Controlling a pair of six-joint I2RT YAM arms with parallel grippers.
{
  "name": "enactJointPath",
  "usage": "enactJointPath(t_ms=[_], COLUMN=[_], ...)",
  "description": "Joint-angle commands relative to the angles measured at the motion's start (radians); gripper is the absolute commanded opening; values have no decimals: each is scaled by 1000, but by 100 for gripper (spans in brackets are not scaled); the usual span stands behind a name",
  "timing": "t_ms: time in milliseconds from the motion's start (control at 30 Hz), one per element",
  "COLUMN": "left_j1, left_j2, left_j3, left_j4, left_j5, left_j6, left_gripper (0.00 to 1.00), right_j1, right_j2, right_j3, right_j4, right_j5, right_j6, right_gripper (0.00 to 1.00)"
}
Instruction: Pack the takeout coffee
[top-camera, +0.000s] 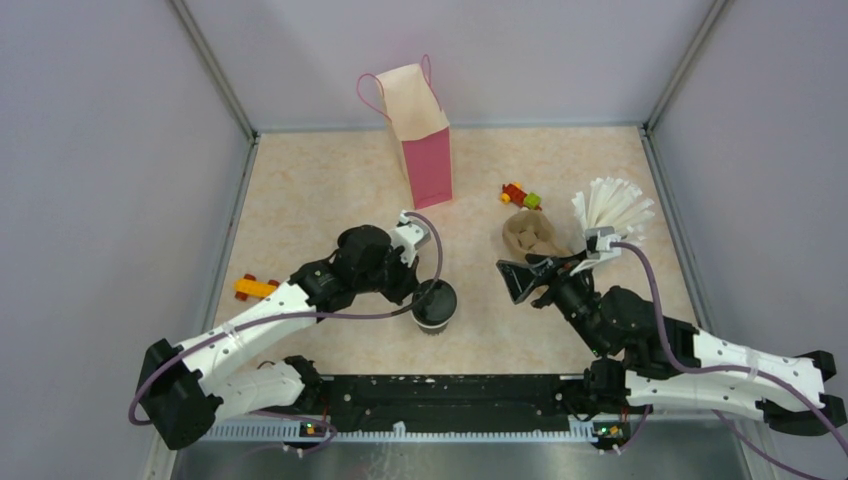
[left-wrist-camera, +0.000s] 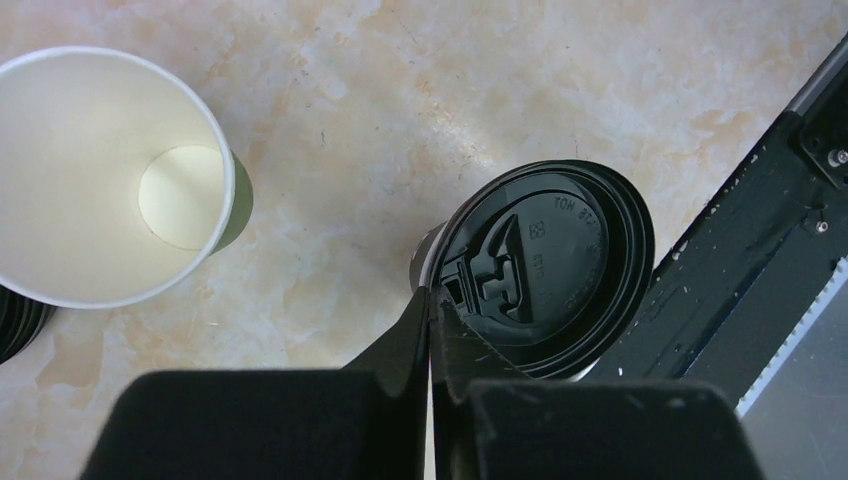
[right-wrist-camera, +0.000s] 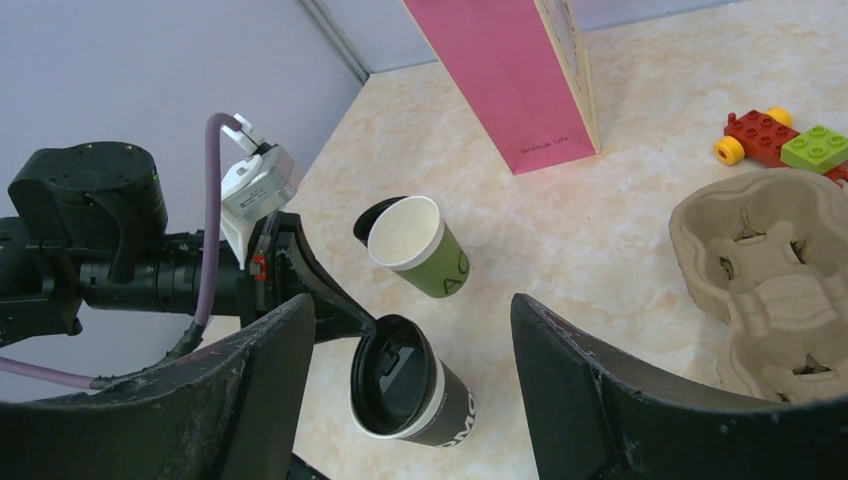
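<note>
A takeout coffee cup (top-camera: 436, 306), black with white lettering and a black lid (left-wrist-camera: 545, 265), stands near the front rail. My left gripper (left-wrist-camera: 432, 300) is shut, its tips resting on the near rim of that lid; nothing shows between the fingers. An open cup (left-wrist-camera: 110, 180), olive-green outside and pale inside, stands just beyond it, and in the right wrist view this open cup (right-wrist-camera: 420, 245) has a black lid (right-wrist-camera: 366, 218) lying behind it. My right gripper (right-wrist-camera: 410, 300) hangs open above the table, facing the lidded cup (right-wrist-camera: 420, 395) from the right, apart from it.
The brown pulp carrier (top-camera: 530, 236) lies behind the right gripper, with white straws (top-camera: 612, 208) beside it. A pink paper bag (top-camera: 425, 135) stands at the back. Toy bricks (top-camera: 520, 195) lie near the carrier, and another toy (top-camera: 255, 287) at the left wall. A black rail (top-camera: 450, 395) runs along the front.
</note>
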Motion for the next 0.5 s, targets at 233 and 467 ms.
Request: enactJointPath(t_ms=[233,467], left_j1=[2,2], left_j2=[-19,-59], left_j3=[38,108], left_j4=[24,-1], left_j5=[35,21], left_j6=[1,-84], left_gripper=[0,0], right_j1=[10,10], right_j2=[-10,5], right_j3=[-26,-106], right_j4=[52,282], right_j5=[-22,-212], right_j6=[-16,-258], right_gripper=[70,74])
